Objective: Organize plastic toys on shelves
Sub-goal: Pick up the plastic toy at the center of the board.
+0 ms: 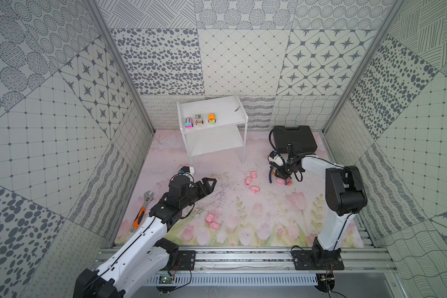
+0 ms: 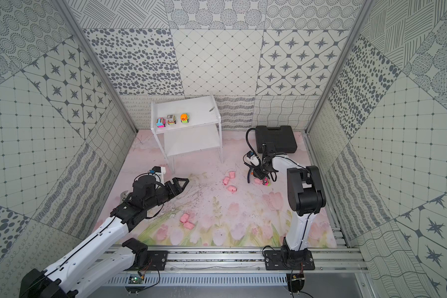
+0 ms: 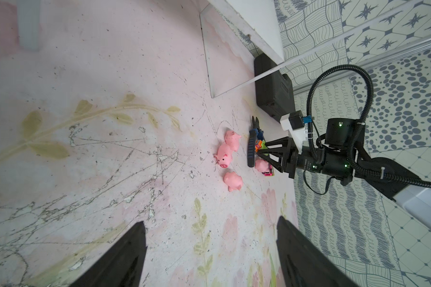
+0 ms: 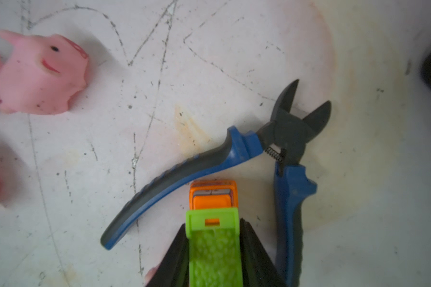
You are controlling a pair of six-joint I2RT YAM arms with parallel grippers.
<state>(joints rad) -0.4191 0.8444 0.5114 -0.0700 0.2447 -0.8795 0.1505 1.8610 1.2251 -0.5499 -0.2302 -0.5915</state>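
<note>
The white shelves (image 1: 225,111) stand at the back, with a pink car (image 1: 189,122), a grey car (image 1: 199,119) and an orange car (image 1: 211,118) on the top board. My right gripper (image 4: 214,223) is low over the mat, closing on a green and orange toy car (image 4: 214,248) that lies between the handles of the blue pliers (image 4: 184,171). A pink pig (image 1: 279,181) and a pink toy car (image 1: 288,183) lie beside it. Three pigs (image 1: 253,175) cluster to its left, and two more (image 1: 210,218) lie nearer the front. My left gripper (image 1: 213,183) hovers open and holds nothing.
A black case (image 1: 294,140) sits behind the right arm at the back right. An orange-handled wrench (image 1: 142,209) lies by the left wall, partly under the left arm. The shelves' thin legs (image 1: 243,154) stand on the floral mat.
</note>
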